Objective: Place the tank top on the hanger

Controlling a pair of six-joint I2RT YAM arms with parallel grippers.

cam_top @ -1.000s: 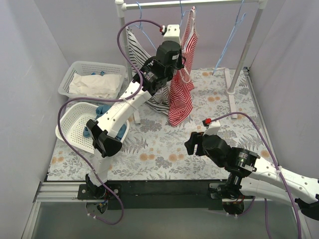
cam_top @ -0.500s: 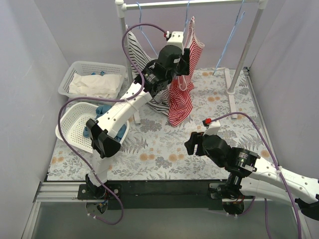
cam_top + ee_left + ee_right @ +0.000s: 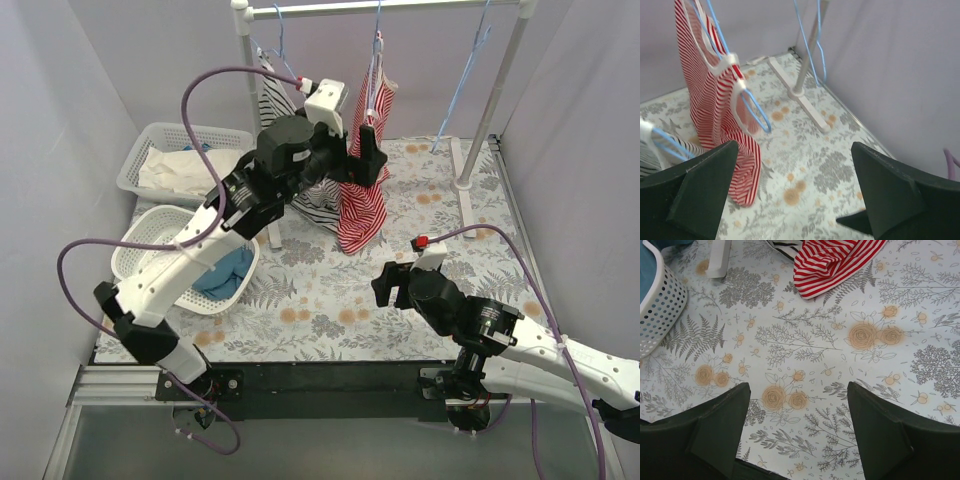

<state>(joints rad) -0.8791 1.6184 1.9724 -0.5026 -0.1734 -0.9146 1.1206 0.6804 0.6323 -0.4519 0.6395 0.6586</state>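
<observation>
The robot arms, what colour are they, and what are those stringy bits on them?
Both the left arm and the right arm are white tubes with chunky black joints. A purple cable loops along each one. Near each wrist sits a small white box with a red spot. The fingers are dark, pointy wedges, two on each arm.

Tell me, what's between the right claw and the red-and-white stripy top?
Nothing. The right wrist view shows only bare flowery tablecloth between the right claw and the red-and-white striped fabric tank top.
</observation>
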